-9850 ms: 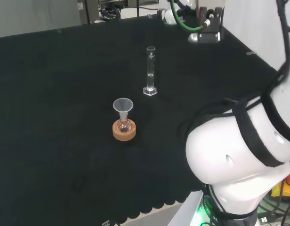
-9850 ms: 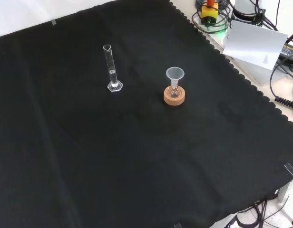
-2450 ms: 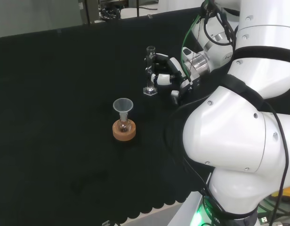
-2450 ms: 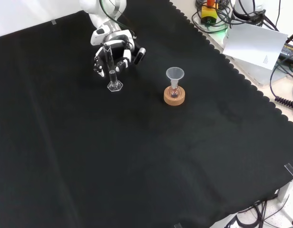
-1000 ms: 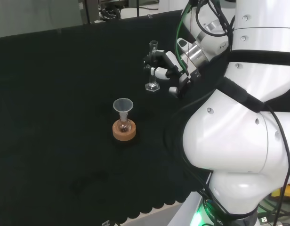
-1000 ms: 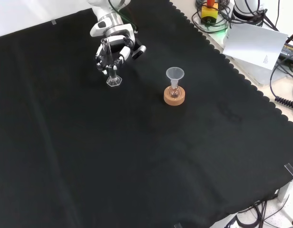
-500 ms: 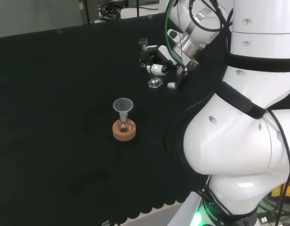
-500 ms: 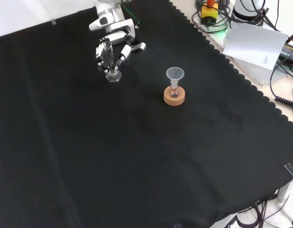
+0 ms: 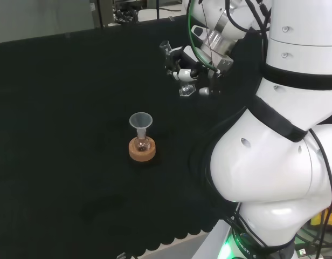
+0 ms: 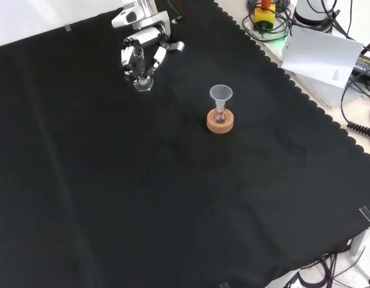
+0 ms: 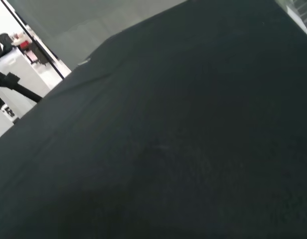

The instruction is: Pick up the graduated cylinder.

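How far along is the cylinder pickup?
Grasp looks done: the robot hand has its fingers curled round the graduated cylinder. In hand: the cylinder is tilted, its hexagonal base seemingly off the cloth in the head view. Left: carrying it well clear. The funnel sits untouched in its flask.

the white robot arm stands at the right of the head view, its bulky lower links rising to an upper link that reaches leftward. at its end the black and white hand has its fingers curled inward, closed in a grasp, with one white-tipped finger sticking out lower right. in the front view the hand comes in from the top, fingers pointing downward and bent.
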You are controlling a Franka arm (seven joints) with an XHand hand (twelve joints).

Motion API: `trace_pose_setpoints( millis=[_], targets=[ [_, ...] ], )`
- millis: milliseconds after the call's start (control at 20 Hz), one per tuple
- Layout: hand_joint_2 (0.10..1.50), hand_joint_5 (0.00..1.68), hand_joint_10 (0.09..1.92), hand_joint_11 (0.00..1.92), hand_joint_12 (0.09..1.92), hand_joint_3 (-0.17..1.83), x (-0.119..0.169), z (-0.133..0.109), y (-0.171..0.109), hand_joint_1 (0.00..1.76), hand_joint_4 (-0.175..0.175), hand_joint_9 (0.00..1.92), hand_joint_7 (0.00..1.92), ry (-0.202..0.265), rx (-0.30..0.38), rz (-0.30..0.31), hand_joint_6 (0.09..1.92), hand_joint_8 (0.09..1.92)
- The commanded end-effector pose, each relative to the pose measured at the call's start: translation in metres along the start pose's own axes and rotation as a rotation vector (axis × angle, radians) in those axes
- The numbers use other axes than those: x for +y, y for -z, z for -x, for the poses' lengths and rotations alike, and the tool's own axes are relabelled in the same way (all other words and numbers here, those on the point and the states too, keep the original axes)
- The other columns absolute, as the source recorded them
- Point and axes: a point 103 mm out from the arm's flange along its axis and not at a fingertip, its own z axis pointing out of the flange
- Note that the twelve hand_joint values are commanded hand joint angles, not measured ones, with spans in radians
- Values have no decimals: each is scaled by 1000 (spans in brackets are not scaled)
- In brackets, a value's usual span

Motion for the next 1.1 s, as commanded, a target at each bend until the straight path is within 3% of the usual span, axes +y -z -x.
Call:
trace_pose_setpoints(
  millis=[50,650,800,1100],
  targets=[
    [1224,788,309,1178,776,-2,-15,-12,19,1116,-175,1309,933,-18,-52,-61,1293,729],
    [1220,796,298,1181,770,-3,-55,-46,40,1119,-175,1315,942,-48,-139,-132,1284,725],
    [1205,797,288,1187,767,6,-61,-50,41,1204,-175,1324,845,-52,-149,-154,1269,1170],
    [1205,795,285,1186,770,4,-74,-57,44,1222,-175,1331,821,-57,-172,-189,1270,1273]
  ],
)
